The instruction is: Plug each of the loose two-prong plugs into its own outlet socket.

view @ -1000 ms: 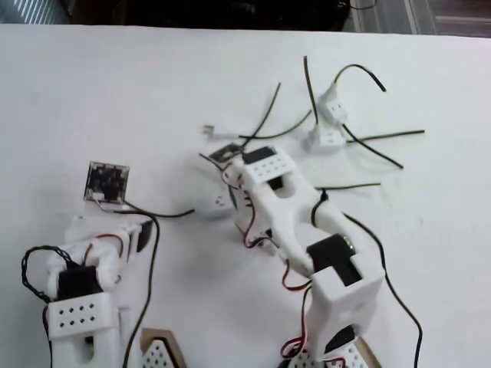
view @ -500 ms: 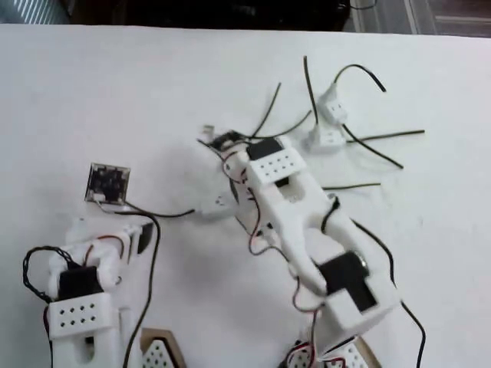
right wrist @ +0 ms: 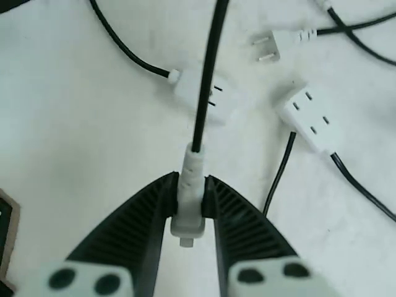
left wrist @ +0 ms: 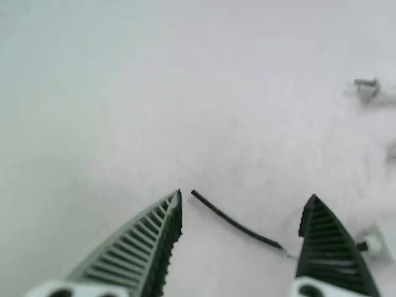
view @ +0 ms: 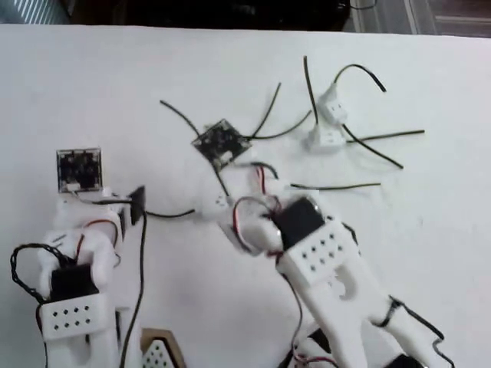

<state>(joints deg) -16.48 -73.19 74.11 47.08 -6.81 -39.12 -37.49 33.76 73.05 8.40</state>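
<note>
My right gripper (right wrist: 190, 179) is shut on a white plug (right wrist: 187, 204), and the plug's black cord (right wrist: 207, 80) runs away from the fingers. Beyond it on the table lie a white outlet socket (right wrist: 207, 99), a second socket (right wrist: 309, 117) and a loose two-prong plug (right wrist: 266, 48). From above, the two sockets (view: 326, 138) (view: 334, 107) sit near the centre, by the right gripper. My left gripper (left wrist: 245, 197) is open over the table. A loose black cord end (left wrist: 235, 226) lies between its fingers, untouched. The left arm (view: 73, 307) is at the near left.
Several loose black cords (view: 376, 149) spread around the sockets. Another cord (view: 169, 213) lies between the two arms, ending at a small white piece (view: 222, 202). A dark square board (view: 79, 169) rides on the left wrist and another (view: 221, 142) at the centre.
The right arm has drawn back toward the near edge and its wrist has turned, so its dark board now shows at the centre. The left arm has shifted to the left.
</note>
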